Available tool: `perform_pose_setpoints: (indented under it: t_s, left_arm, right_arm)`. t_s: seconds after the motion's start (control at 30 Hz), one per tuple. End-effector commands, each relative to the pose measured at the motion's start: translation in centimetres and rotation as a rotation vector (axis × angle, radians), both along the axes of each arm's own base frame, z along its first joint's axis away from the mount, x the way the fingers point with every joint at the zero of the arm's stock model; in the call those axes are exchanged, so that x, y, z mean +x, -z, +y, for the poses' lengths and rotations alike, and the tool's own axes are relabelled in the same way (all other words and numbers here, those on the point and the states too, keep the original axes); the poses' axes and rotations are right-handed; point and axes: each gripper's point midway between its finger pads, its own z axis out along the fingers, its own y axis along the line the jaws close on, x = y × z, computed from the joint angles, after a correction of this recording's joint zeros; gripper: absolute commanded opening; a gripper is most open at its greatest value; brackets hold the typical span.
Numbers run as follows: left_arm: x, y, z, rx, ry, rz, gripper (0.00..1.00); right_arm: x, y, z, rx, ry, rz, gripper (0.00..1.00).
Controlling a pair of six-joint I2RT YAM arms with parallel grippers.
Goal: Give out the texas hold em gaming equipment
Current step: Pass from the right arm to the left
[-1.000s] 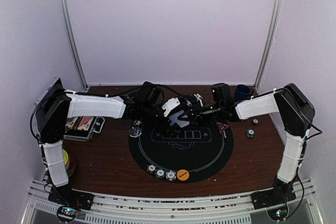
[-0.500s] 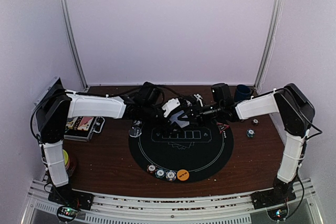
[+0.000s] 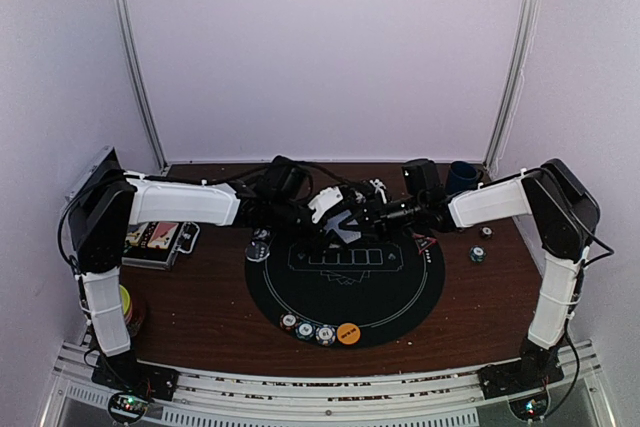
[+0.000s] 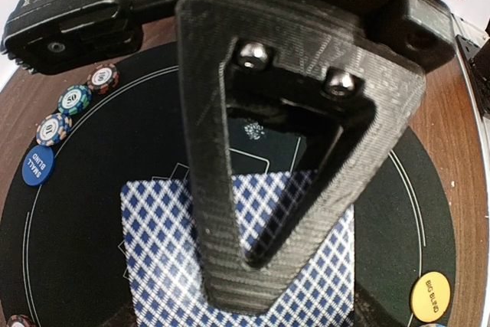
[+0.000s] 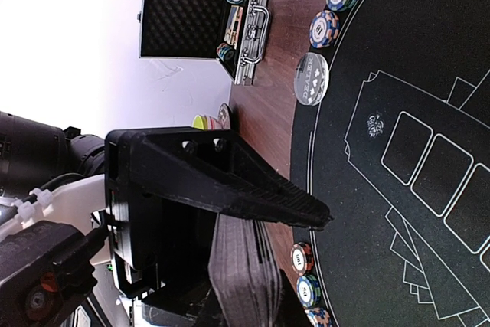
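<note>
Both grippers meet above the far part of the round black mat (image 3: 400, 297). My right gripper (image 3: 358, 215) (image 5: 306, 262) is shut on a deck of playing cards (image 5: 253, 273), seen edge-on between its fingers. My left gripper (image 3: 335, 219) (image 4: 245, 289) has its upper finger flat on a blue-and-white diamond-backed card (image 4: 164, 243); the lower finger is hidden under the card. Three striped chips (image 3: 305, 329) and an orange button (image 3: 348, 333) sit at the mat's near edge. More chips (image 4: 74, 99) and a grey button (image 4: 38, 168) lie at the mat's left side.
An open metal case (image 3: 160, 240) holding chips lies left of the mat. A yellow-green bowl (image 3: 125, 302) is by the left arm's base and a dark blue cup (image 3: 461, 177) at the back right. Two loose chips (image 3: 478, 254) rest right of the mat.
The left gripper's jaws have closed down onto the card. Both arms have stayed almost where they were above the mat.
</note>
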Motion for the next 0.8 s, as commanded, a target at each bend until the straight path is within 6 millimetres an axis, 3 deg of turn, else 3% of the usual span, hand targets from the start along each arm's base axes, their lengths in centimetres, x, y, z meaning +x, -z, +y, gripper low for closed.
perform_pose_setpoints:
  t_s: [0.0,0.13,0.27,0.53,0.77]
  left_arm:
    - [0.1,-0.5,-0.7,-0.018,0.017,-0.014,0.54]
    - [0.4,-0.4,-0.4,0.004,-0.017,-0.010,0.54]
    - [-0.1,-0.3,-0.1,0.033,-0.046,0.000,0.54]
    - [-0.7,0.4,0.7,0.070,-0.097,0.059,0.55]
    - [-1.4,-0.7,1.6,0.045,-0.113,0.050,0.55]
  right_arm:
    - [-0.1,-2.7,0.3,0.046,-0.030,-0.068,0.15]
    - [0.5,-2.9,0.0,0.029,-0.033,-0.097,0.30]
    - [1.1,-2.7,-0.7,-0.006,-0.030,-0.118,0.38]
    - [1.1,-1.8,-1.0,-0.059,-0.037,-0.132,0.42]
    - [0.4,-0.3,-0.4,-0.066,-0.070,-0.107,0.44]
